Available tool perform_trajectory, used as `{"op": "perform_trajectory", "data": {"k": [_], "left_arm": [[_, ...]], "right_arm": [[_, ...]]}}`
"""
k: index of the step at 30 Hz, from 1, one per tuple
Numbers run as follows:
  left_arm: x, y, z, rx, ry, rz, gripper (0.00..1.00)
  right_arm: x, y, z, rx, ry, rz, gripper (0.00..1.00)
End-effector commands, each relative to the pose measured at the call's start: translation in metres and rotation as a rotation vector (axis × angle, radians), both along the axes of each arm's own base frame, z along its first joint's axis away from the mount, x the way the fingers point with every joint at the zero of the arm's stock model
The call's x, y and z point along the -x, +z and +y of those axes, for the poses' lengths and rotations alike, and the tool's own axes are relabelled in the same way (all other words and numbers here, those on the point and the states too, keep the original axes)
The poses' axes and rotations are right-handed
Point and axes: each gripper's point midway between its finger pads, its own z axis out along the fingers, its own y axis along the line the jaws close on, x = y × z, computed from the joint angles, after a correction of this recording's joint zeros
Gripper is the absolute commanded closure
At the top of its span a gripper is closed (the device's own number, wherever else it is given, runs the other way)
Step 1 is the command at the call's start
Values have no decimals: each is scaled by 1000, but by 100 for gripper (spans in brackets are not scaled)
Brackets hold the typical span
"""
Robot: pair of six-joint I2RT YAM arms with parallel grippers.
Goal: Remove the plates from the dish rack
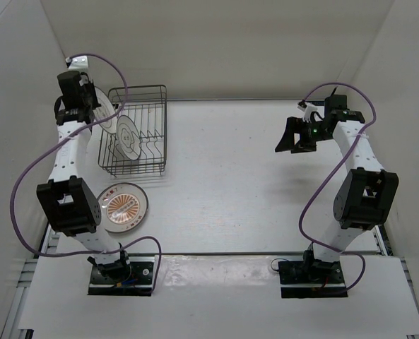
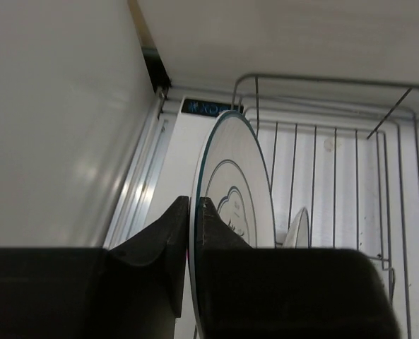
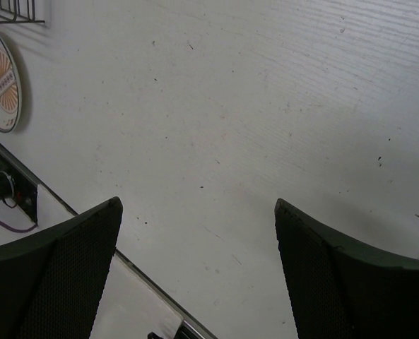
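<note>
Held plate: we are seeing a white ringed plate [image 2: 237, 183] held up on edge above the left end of the dish rack [image 1: 151, 123], its thin dark line pattern facing right.
Left claw: we are watching the left claw [image 2: 193, 206] pinching that plate's rim. Its jaws are narrowed down to the thickness of the rim, with one dark finger lying on each face.
Second plate: a second plate [image 1: 128, 134], also white with dark rings, is leaning among the upright prongs inside the rack, just to the right of the held one.
Sunburst plate: the sunburst plate [image 1: 124, 206] is lying flat on the tabletop [image 1: 251, 183], outside the rack and just in front of it, beside the left arm.
Rack: we are finding it sitting at the far left of the tabletop, near the back wall.
Right claw: the right claw [image 3: 198, 203] is hanging over the right side of the tabletop, well apart from the rack. Its jaws are spreading wide and gripping nothing.
</note>
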Motion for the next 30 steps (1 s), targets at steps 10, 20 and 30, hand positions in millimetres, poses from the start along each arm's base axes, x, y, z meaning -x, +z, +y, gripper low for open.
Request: {"op": "perform_trajectory", "data": {"k": [10,20,30], "left_arm": [[26,164,-43,91,-79,-446,96],[42,148,-75,222,-152,-424,100],[10,63,-231,751,-524,-220,100]], "right_arm": [[-16,13,3,-33,-44,-57,10],[-7,9,4,-39,-37,-52,10],[4,3,5,-42,-27,-35,10]]}}
